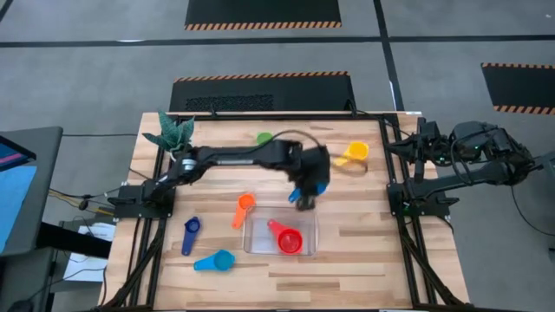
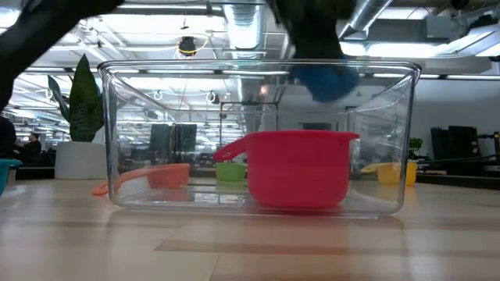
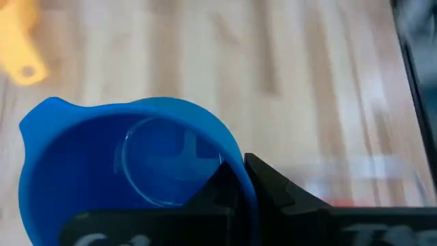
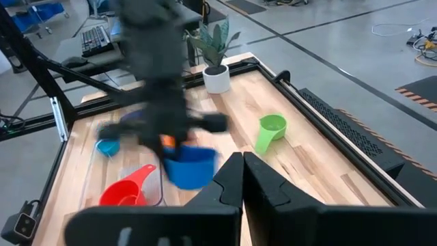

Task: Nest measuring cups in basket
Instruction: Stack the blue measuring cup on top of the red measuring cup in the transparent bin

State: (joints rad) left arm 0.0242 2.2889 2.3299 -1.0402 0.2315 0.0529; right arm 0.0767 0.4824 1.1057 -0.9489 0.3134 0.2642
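Blue measuring cup [image 3: 130, 171] hangs clamped by its rim between the left arm's closed fingers [image 3: 235, 181].

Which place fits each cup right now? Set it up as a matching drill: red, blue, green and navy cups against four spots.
Things:
1. red cup
2. blue cup
3. green cup
4. navy cup

Places:
A. on the table, near the plant
B. inside the basket
C. on the table, left of the basket in the high view
D. held in the left gripper, off the table

Pairs: 1-B, 2-D, 3-A, 4-C
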